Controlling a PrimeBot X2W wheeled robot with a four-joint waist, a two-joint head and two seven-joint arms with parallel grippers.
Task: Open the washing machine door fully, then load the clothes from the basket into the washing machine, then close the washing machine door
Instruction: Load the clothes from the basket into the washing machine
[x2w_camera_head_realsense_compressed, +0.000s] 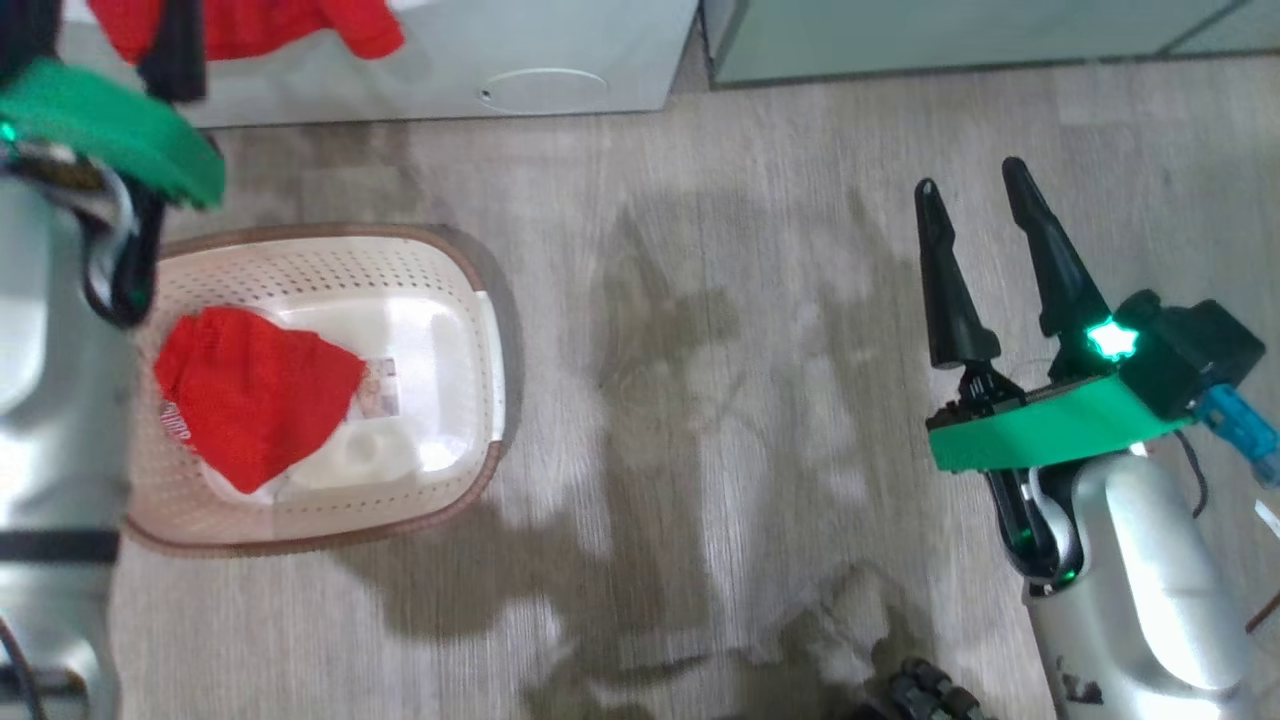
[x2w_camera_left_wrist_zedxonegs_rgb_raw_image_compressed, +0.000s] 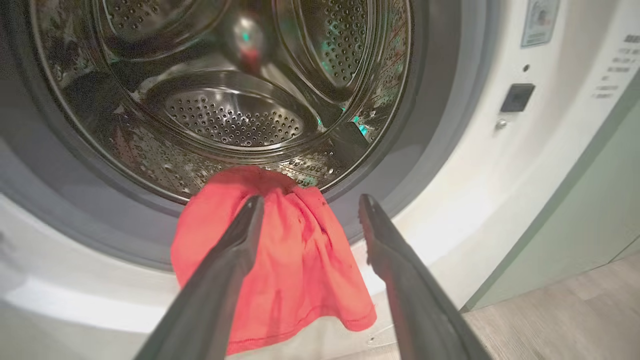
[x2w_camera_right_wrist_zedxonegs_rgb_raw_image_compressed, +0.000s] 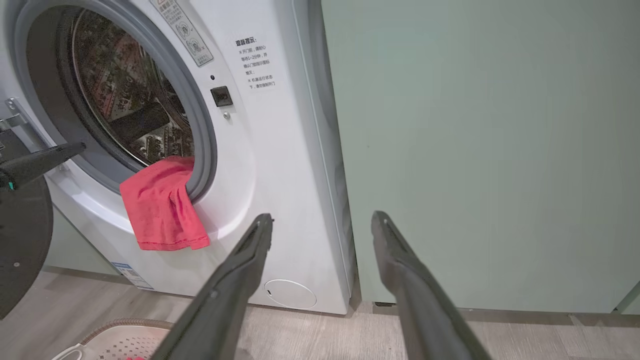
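The washing machine door (x2w_camera_right_wrist_zedxonegs_rgb_raw_image_compressed: 22, 240) is seen swung open, with its black rim at the left edge of the right wrist view. A red cloth (x2w_camera_left_wrist_zedxonegs_rgb_raw_image_compressed: 280, 270) is draped over the grey ring (x2w_camera_left_wrist_zedxonegs_rgb_raw_image_compressed: 440, 100) of the washing machine (x2w_camera_right_wrist_zedxonegs_rgb_raw_image_compressed: 260, 165). Part of it is tucked at the lip of the shiny drum (x2w_camera_left_wrist_zedxonegs_rgb_raw_image_compressed: 235, 115), and the rest is hung down the white front. The left pincer (x2w_camera_left_wrist_zedxonegs_rgb_raw_image_compressed: 311, 200) is held wide open right in front of this cloth, and nothing is gripped between its two fingers. Whether a finger touches the cloth cannot be told.

A second red cloth (x2w_camera_head_realsense_compressed: 255, 405) is found lying in the basket (x2w_camera_head_realsense_compressed: 480, 330), with a bit of white under it. The basket is set on the floor (x2w_camera_head_realsense_compressed: 700, 400), near the front of the washing machine.

The right pincer (x2w_camera_head_realsense_compressed: 970, 177) is also spread open and empty. It is held above bare floor, well apart from the basket. Its fingers are pointed at the pale green cabinet (x2w_camera_right_wrist_zedxonegs_rgb_raw_image_compressed: 475, 150) just beside the washing machine. A small round white flap (x2w_camera_right_wrist_zedxonegs_rgb_raw_image_compressed: 290, 293) is seen low on the white front.
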